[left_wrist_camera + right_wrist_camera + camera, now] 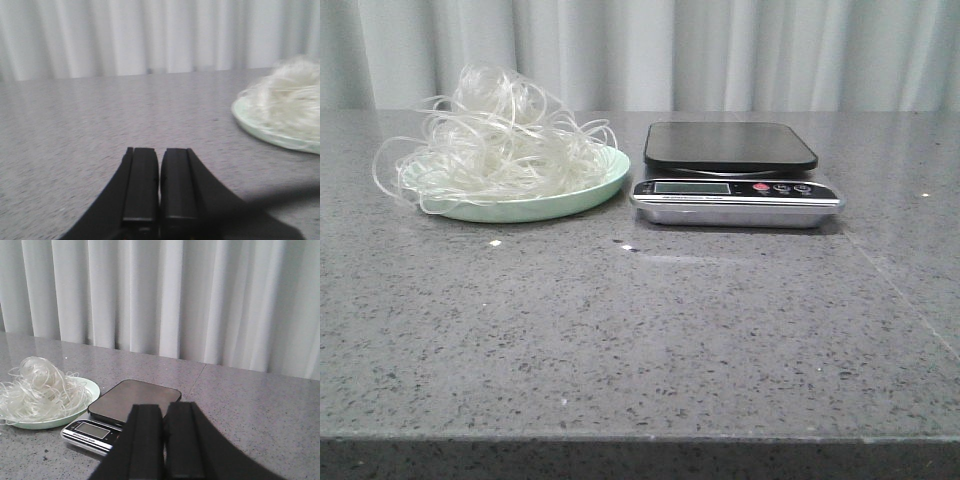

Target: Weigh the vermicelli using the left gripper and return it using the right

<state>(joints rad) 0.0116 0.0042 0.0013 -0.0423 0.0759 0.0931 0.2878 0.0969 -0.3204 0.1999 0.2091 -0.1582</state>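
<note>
Both grippers, left gripper (pixel 159 185) and right gripper (pixel 163 440), are clenched empty; vermicelli (pixel 500 140) looks featherlight, springy, snaggy, so I'd pinch deep mid-heap.

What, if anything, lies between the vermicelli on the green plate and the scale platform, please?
Nothing visible. The whitish vermicelli tangle sits on the pale green plate, beside the black-topped silver kitchen scale, with only bare grey countertop between them.

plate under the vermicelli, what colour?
Pale mint green plate, plain, no pattern. Front view shows it best.
</note>
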